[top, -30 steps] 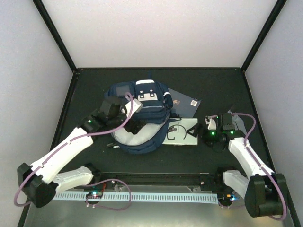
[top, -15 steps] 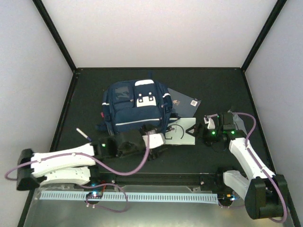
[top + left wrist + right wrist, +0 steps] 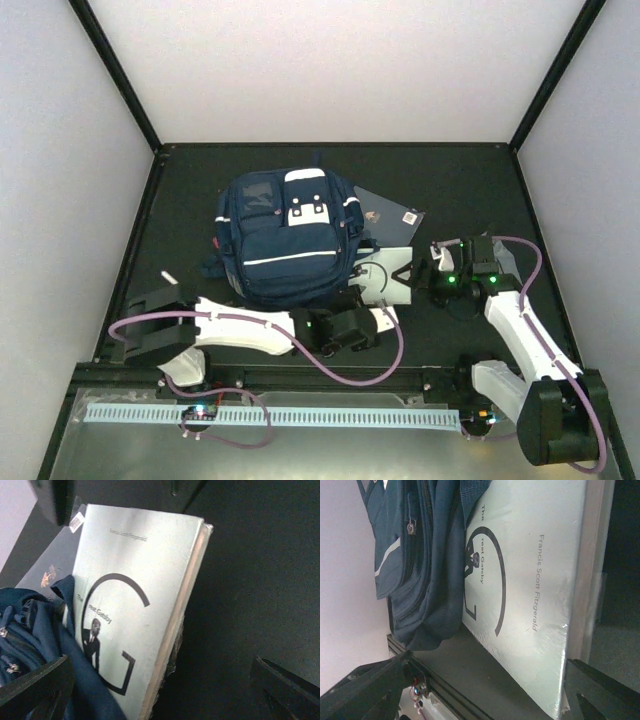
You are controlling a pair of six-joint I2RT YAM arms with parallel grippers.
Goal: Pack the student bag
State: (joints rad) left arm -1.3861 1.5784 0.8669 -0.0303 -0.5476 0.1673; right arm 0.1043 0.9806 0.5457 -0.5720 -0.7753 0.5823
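The student bag [image 3: 285, 240], navy with thin white stripes and a white buckle patch, lies flat and closed at the middle of the table. A white book with a big black "G" [image 3: 385, 280] lies against its right side, its corner under the bag's fabric [image 3: 30, 645]. My left gripper [image 3: 380, 316] is open and empty just in front of the book's near edge [image 3: 135, 595]. My right gripper [image 3: 433, 268] is open and empty at the book's right edge [image 3: 530, 595]; the bag [image 3: 415, 555] shows beyond it.
A dark blue notebook [image 3: 390, 215] with a white label lies behind the book, partly under the bag. A small white stick [image 3: 165, 277] lies at the left. The black frame rail [image 3: 320, 375] runs along the near edge.
A second ago my left gripper was at the bag, whose mouth showed pale lining. The bag now lies flat and closed, and the left arm has swung forward and right to the book.
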